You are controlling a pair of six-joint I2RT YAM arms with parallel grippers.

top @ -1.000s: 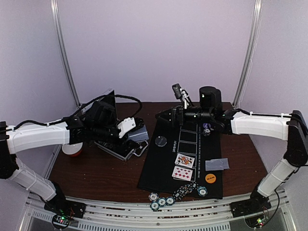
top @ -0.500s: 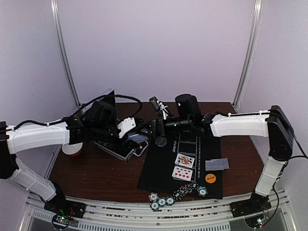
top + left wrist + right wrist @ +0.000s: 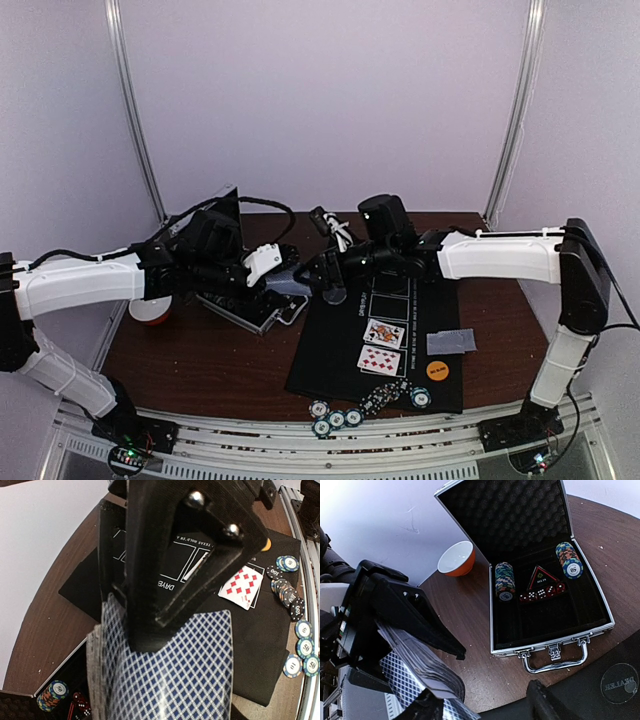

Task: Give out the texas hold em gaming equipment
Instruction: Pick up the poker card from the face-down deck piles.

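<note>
At the far left edge of the black mat (image 3: 330,375), above the seam between the mat and the open silver case (image 3: 551,645), the deck of cards (image 3: 289,284) sits clamped in the left gripper (image 3: 268,262). The pack is pinched across its thickness. Its long axis runs out from that gripper toward the mat, so its free end points at the right gripper (image 3: 312,274).

That gripper is just beside the deck, which lies on its left. Its jaws stand part-way apart, with bare table showing between them in the right wrist view. The deck's corner seems to reach one jaw there, but the frame edge cuts it off, so contact is not certain. The left arm has the cards, so the right must draw from the free end.

A second ago the right gripper was well apart from the deck, over the mat's far side, with its jaws spread wider. It has since swung across to the deck and begun to narrow. The left arm and its deck have not shifted. The two face-up cards (image 3: 384,334) and the chips (image 3: 337,418) at the near edge lie as before.
</note>
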